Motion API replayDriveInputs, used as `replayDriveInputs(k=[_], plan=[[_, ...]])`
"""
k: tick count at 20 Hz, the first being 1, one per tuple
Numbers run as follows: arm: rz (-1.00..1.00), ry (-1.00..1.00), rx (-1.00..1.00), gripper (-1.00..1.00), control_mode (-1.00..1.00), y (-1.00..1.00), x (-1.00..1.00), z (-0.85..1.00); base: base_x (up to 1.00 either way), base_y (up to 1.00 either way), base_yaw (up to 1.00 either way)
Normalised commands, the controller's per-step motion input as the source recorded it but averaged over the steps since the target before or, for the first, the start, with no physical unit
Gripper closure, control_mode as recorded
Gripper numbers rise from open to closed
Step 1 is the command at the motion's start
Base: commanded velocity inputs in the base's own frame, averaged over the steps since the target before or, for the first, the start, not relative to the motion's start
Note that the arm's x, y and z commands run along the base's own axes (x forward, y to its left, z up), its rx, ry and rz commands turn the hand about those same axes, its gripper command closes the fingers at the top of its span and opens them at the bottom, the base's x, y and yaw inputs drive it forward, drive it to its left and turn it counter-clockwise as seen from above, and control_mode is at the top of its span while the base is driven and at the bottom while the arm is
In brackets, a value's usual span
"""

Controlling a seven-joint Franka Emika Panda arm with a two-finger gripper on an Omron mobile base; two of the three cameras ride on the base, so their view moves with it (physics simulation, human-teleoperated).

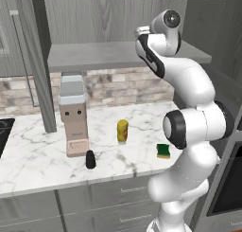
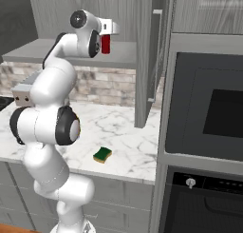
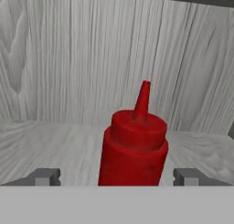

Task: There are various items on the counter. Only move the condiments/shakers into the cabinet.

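Note:
The slim red bottle (image 3: 133, 147) with its pointed cap stands upright on the light-grey shelf board (image 3: 55, 145) of the cabinet (image 2: 126, 53). My gripper (image 3: 118, 177) is open, with one fingertip well clear of the bottle on each side. From the right base view the red bottle (image 2: 105, 44) shows just under my raised hand. Down on the marble counter (image 1: 38, 155) stand the yellow bottle (image 1: 122, 131) and, nearer the front edge, the short black shaker (image 1: 90, 159).
A tall beige-and-grey appliance (image 1: 73, 115) stands on the counter left of the yellow bottle. A green-and-yellow sponge (image 1: 163, 151) lies near the front right edge. The cabinet's back wall (image 3: 114, 58) rises close behind the red bottle. A built-in oven (image 2: 209, 113) stands at the right.

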Motion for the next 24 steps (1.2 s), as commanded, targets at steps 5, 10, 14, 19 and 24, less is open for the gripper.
replayDriveInputs(k=[5, 10, 14, 19, 24], plan=[[0.00, 0.00, 0.00, -1.00, -1.00, 0.00, 0.03, 0.00, 0.00, 0.00, 0.00], [0.00, -0.10, 0.00, -1.00, -1.00, 0.07, -0.88, -0.03, 0.00, 0.00, 0.00], [-0.01, -0.06, 0.00, -1.00, -1.00, 0.18, -1.00, -0.40, 0.00, 0.00, 0.00], [-0.06, 0.00, 0.00, -1.00, -1.00, 0.15, -1.00, -0.71, 0.00, 0.00, 0.00], [-0.04, 0.11, 0.00, -1.00, -1.00, 0.22, -1.00, -0.91, 0.00, 0.00, 0.00]])
